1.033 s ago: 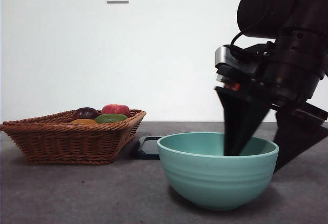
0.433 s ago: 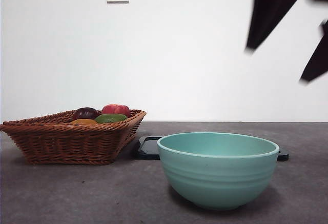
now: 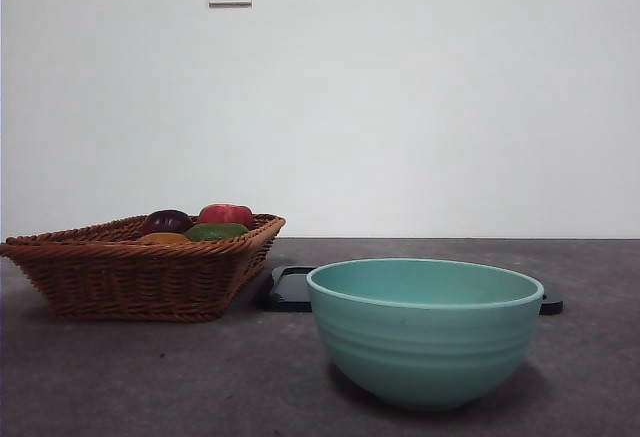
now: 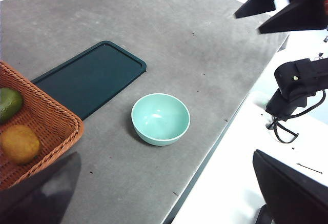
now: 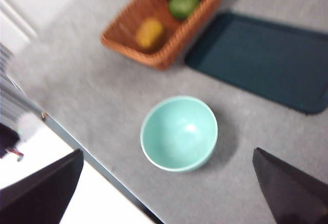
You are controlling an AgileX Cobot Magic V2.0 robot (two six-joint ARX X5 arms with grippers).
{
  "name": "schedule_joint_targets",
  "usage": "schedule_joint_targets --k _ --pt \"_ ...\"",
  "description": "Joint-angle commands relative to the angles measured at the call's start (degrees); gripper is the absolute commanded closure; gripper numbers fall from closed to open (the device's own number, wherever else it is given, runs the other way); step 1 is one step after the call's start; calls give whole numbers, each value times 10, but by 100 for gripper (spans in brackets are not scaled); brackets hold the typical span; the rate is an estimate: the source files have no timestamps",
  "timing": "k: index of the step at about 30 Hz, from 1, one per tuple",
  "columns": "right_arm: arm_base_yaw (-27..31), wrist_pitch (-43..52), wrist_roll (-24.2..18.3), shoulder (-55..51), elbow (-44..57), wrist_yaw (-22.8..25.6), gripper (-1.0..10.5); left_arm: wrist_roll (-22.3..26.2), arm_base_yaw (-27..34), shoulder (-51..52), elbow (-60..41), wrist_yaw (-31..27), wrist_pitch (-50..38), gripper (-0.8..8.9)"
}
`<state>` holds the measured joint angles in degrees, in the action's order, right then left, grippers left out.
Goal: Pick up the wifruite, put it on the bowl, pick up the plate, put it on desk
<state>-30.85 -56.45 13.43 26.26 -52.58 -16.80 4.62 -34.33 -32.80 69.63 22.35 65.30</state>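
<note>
Lay bare and mottled: grey desk (image 3: 150, 387), white wall behind; one wicker basket (image 3: 130, 277) at left with four fruits, wifruite (image 5: 150, 33) among them; one dark tray (image 4: 87, 78); one bowl (image 3: 425, 332) lower right, empty; left gripper (image 4: 164, 203) and right gripper (image 5: 169, 203) both spread wide, holding nothing.

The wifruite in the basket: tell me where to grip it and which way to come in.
Grip the wifruite across its short middle, coming straight down from above. It lies low inside the wicker basket, close to the basket's wall, so a side approach would likely hit the weave. The green fruit lies nearby but apart from it, so open jaws should fit. Neither gripper holds anything.
</note>
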Motion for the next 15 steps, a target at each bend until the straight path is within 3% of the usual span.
schedule_joint_targets --k 1,7,15 --pt "-4 2 12 -35 -8 -2 394 3 -3 -1 8 0 -6 211" --pt "-4 2 12 -102 -8 -1 394 3 -3 -1 8 0 -6 211" --pt "-4 3 11 -115 -8 3 394 3 -3 -1 8 0 -6 211"
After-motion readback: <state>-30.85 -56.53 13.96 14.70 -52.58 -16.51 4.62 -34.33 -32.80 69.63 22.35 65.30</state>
